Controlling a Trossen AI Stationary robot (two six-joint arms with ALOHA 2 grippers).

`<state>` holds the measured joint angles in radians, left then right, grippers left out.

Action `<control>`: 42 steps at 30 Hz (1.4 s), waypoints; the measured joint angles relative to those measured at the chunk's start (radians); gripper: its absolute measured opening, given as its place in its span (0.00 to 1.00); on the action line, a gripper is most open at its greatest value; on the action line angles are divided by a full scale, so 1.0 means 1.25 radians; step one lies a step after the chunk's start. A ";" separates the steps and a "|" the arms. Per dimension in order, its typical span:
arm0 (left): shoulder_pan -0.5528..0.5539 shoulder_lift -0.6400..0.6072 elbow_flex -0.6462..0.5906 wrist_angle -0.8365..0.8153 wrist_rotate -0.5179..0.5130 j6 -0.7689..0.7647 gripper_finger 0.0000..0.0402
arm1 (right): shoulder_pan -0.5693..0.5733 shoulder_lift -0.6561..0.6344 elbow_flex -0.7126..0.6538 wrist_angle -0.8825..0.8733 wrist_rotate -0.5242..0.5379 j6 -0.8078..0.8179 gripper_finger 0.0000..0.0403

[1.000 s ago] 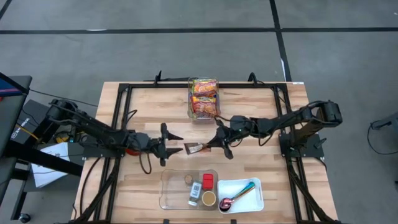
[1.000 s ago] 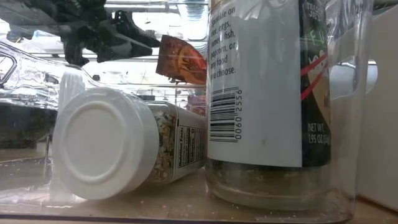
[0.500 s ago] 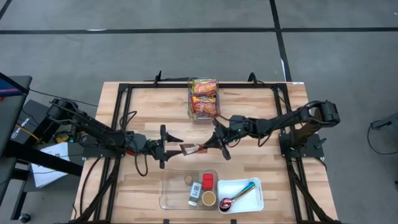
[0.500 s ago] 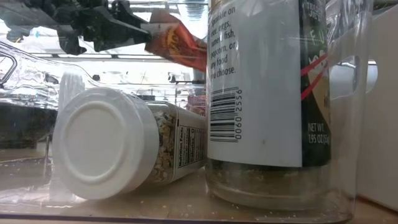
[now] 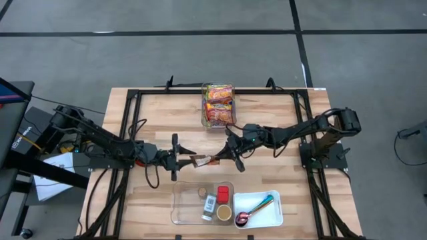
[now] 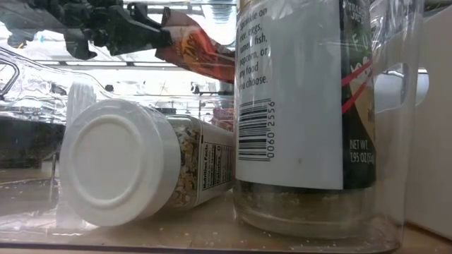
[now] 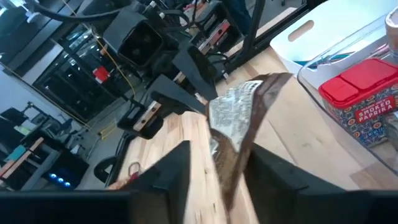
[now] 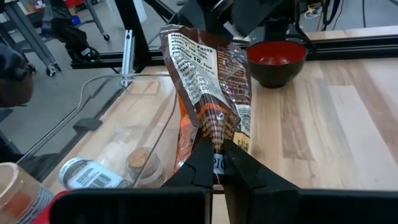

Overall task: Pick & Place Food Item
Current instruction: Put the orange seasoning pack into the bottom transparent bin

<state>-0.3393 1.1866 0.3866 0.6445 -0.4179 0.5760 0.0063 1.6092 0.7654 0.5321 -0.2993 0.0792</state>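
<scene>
A brown and orange snack packet (image 5: 205, 160) hangs in the air over the middle of the table, between my two grippers. My right gripper (image 5: 221, 157) reaches in from the table's right and is shut on the packet's right end. My left gripper (image 5: 192, 159) reaches in from the table's left and is open. Its two fingers (image 7: 174, 168) stand on either side of the packet's left end (image 7: 231, 174). I cannot tell whether they touch it. The low view shows the packet (image 6: 194, 49) high up beside the left gripper's dark fingers. My right gripper pinches the packet's flat crimped end (image 8: 216, 144) between its two fingers (image 8: 200, 163). The fingers come nearly level from the table's right, tipped a little down. The packet (image 8: 208, 81) sticks out ahead of them toward the left gripper, lifted clear of the table.
A clear bin of snack packets (image 5: 218, 105) stands at the far middle. Near the front edge sit a clear tray (image 5: 183, 203) with spice jars (image 6: 304, 92) and a white tray (image 5: 267, 217) with a spoon. A red bowl (image 8: 277, 59) sits under the left arm.
My right gripper has carried the packet toward the table's left, so the packet's free end now lies between the left gripper's fingers. The left gripper has kept its place, and its fingers have drawn closer together around that end.
</scene>
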 joint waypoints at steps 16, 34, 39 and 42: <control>0.000 0.000 0.000 -0.033 0.026 -0.068 0.00 | 0.027 -0.001 -0.001 0.046 0.046 -0.034 0.29; 0.000 -0.003 0.074 -0.187 -0.036 -0.020 0.00 | -0.010 -0.118 -0.001 -0.384 0.209 0.029 0.54; 0.000 -0.003 0.192 -0.397 -0.036 -0.006 0.00 | 0.011 -0.140 -0.034 -0.433 0.288 0.065 0.52; 0.000 -0.003 0.271 -0.521 -0.036 -0.004 0.00 | 0.017 -0.166 -0.080 -0.395 0.311 0.086 0.51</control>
<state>-0.3389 1.1828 0.7257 -0.0067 -0.4632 0.5713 0.0273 1.4019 0.6653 0.0385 0.0890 0.1864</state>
